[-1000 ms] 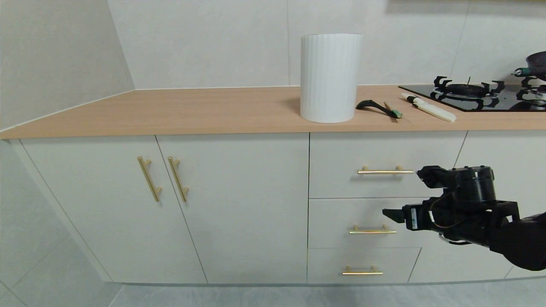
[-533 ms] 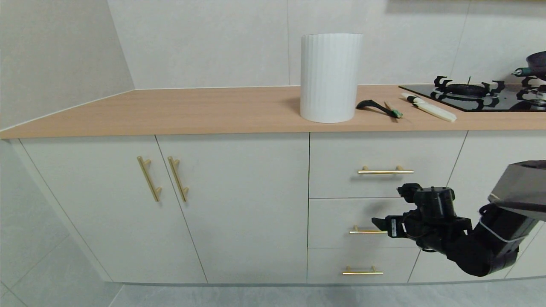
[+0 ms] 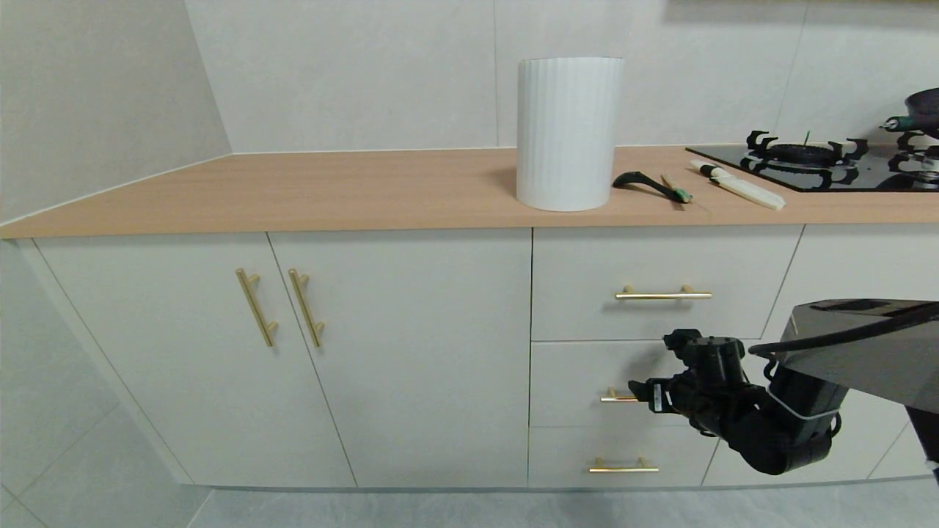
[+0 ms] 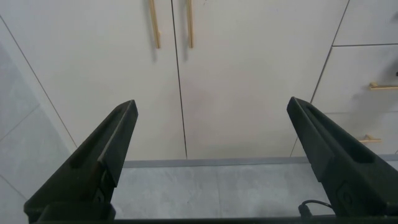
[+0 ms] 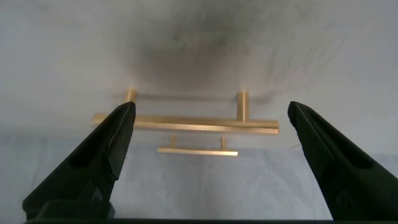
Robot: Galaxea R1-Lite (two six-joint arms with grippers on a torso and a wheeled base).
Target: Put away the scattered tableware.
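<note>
The left gripper is seen wide open in front of the cupboard doors. Near the right end of the countertop, a black ladle and a white knife are laid beside the white container. The right gripper, spread open, has been brought lower, up to the middle drawer handle, which is shown close up in its wrist view.

A black ladle with a green-tipped handle, a thin wooden stick and a long white utensil lie flat on the wooden countertop, just right of a tall white ribbed container.
</note>
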